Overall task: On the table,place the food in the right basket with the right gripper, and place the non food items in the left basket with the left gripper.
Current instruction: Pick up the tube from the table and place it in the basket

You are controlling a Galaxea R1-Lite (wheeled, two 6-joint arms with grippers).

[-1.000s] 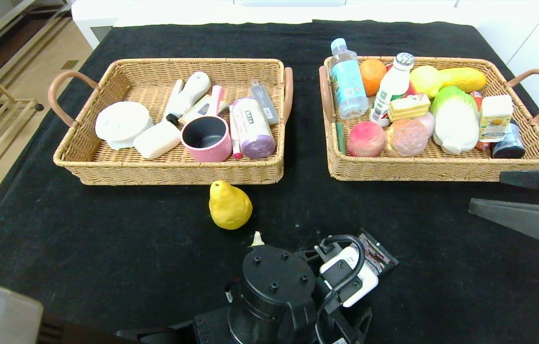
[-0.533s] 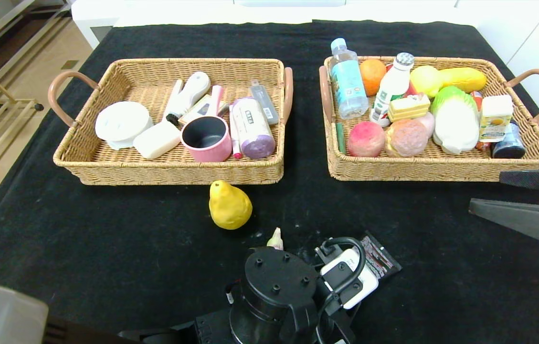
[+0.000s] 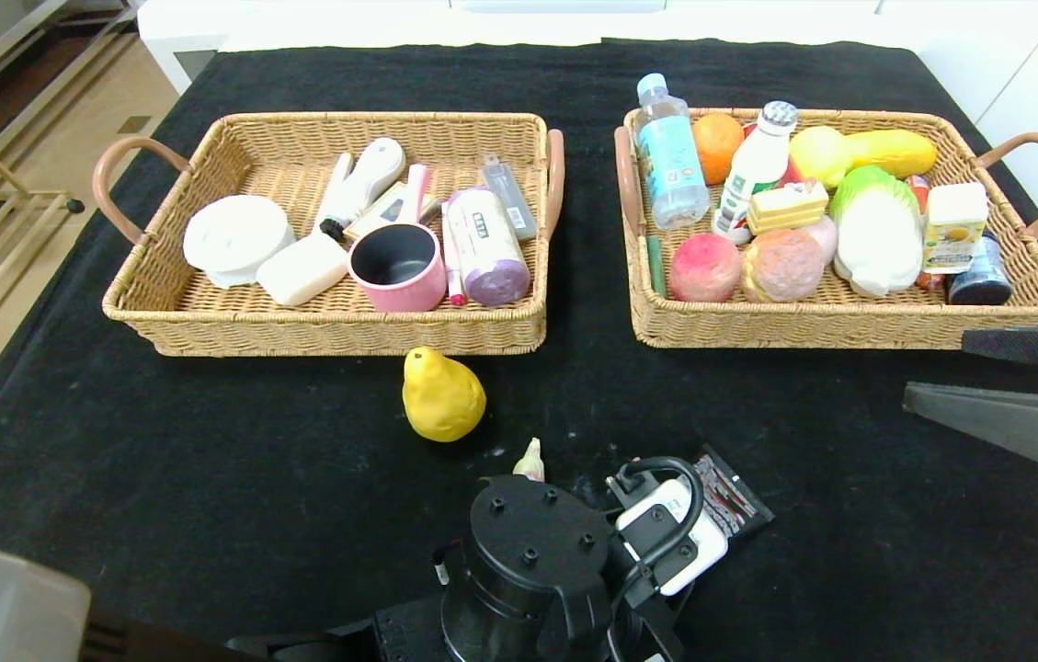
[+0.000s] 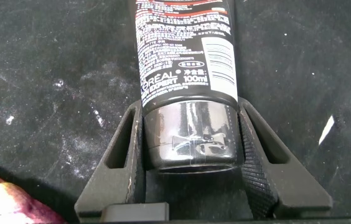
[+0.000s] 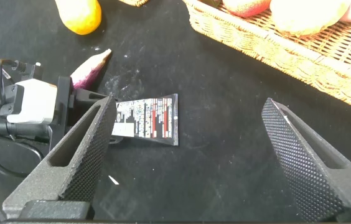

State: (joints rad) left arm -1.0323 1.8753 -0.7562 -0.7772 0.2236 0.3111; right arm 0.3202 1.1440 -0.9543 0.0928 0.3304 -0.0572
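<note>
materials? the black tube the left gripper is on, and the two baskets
Black tube: looks like soft plastic, satin body with printed text; its cap is glossy with sharp reflections, likely hard plastic. The left gripper is closed on that cap.
Left basket and right basket: woven tan wicker or rattan, matte; smooth brown hoop handles, material unclear.

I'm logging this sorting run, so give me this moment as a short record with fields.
left claw: shut on the black tube, at its cap, low on the table
right claw: open, idle at table's right edge
loose food: pear, eggplant
left basket: toiletries, pink mug
right basket: food, bottles
</note>
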